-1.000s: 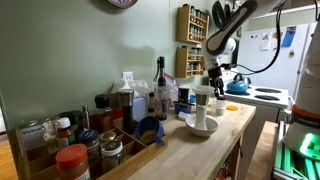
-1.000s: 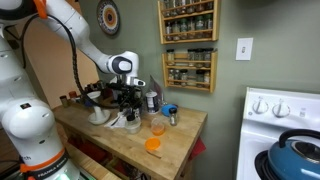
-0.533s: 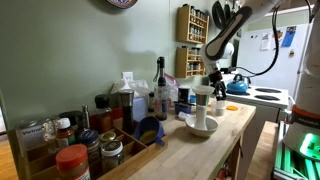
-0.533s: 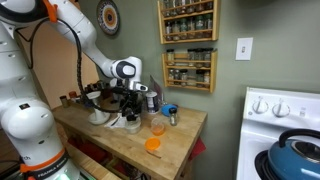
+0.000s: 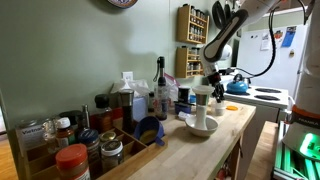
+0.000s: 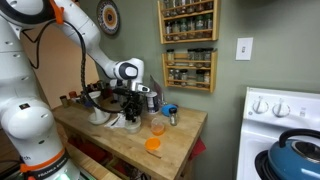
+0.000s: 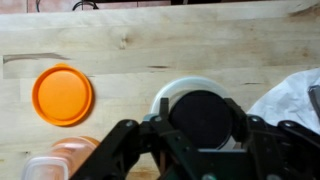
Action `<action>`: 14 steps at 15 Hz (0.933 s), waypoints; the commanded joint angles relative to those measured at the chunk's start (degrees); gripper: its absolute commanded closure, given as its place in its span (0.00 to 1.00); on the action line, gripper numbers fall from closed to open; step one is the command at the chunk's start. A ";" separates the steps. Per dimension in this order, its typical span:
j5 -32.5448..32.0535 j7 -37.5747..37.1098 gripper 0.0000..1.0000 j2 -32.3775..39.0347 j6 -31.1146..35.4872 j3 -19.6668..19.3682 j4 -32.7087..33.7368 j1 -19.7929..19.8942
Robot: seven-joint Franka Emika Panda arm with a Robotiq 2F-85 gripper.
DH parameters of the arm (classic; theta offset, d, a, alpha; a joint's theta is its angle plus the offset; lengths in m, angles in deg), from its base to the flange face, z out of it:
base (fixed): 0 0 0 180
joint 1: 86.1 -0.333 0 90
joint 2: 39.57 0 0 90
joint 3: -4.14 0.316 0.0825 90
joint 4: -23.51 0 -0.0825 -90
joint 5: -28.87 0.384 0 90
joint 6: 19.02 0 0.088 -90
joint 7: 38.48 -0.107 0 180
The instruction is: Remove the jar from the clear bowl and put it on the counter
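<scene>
The jar (image 5: 203, 106), a pale cylinder with a dark top (image 7: 200, 118), stands upright in the clear bowl (image 5: 201, 128) on the light-wood counter (image 5: 236, 118). My gripper (image 5: 208, 86) comes down from above and is shut on the jar's top. In the wrist view, the gripper (image 7: 200, 110) has one finger pressed on each side of the dark lid, and the bowl's pale rim (image 7: 183, 86) shows behind it. In an exterior view, the gripper (image 6: 129, 101) hides most of the jar over the bowl (image 6: 128, 124).
An orange lid (image 7: 63, 95) and an orange cup (image 6: 157, 127) sit on the counter close to the bowl. Bottles (image 5: 160, 88), a blue scoop (image 5: 147, 130) and a red-lidded jar (image 5: 72, 160) crowd the counter's other end. The stove holds a blue kettle (image 6: 297, 155).
The jaws have shut on the jar's top. The arm has come down a little, and the jar still stands in the bowl.
</scene>
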 commanded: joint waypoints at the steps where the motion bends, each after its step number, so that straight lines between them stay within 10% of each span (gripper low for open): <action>1: -0.45 -1.77 0.69 -1.21 -0.56 -0.28 0.94 0.28; 9: -6.97 0.62 0.69 -5.79 -15.03 0.29 12.19 -0.12; 14: -3.02 0.96 0.69 -2.38 -7.08 1.83 15.70 -1.84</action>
